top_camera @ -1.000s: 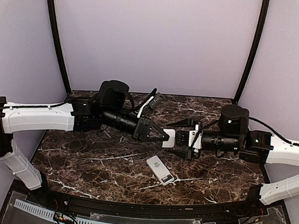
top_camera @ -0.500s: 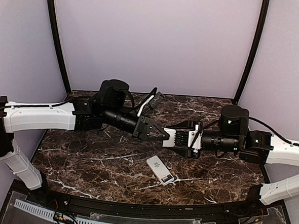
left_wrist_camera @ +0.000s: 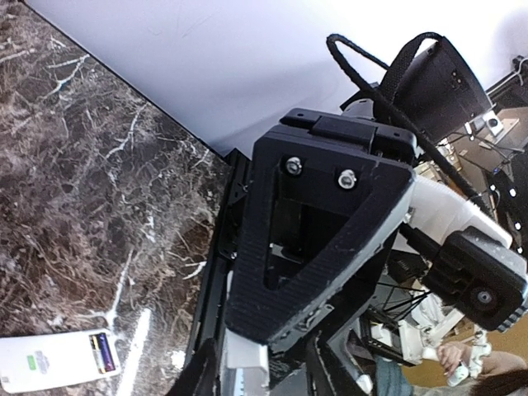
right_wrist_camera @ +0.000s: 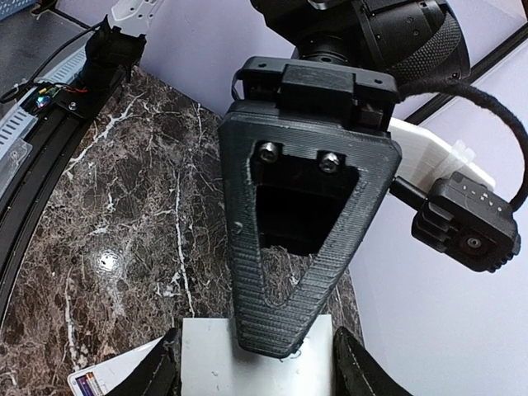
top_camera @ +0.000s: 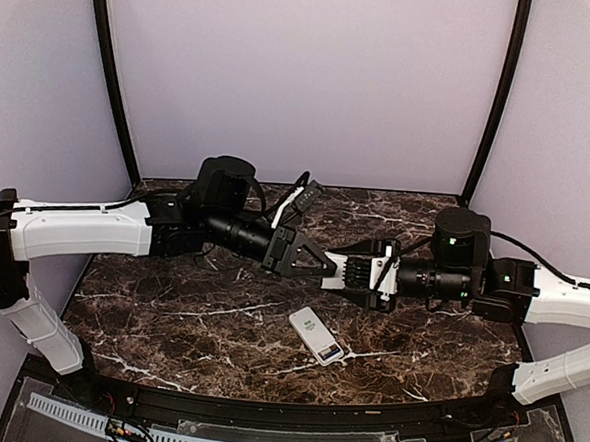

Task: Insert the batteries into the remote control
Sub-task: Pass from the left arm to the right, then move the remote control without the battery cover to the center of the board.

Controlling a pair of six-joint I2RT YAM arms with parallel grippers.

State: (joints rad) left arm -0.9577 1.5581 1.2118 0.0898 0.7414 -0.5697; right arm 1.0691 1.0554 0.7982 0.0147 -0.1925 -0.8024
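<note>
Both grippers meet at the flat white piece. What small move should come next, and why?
Probably the left gripper should draw back. The right gripper seems to clamp the white piece from both sides, and the remote lies on the table below.

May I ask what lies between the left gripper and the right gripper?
A flat white plate, seated between the right gripper's fingers with the left gripper's tip against it; the right wrist view shows it best.

Markings on the remote control (left_wrist_camera: 58, 363) are too small to read.
</note>
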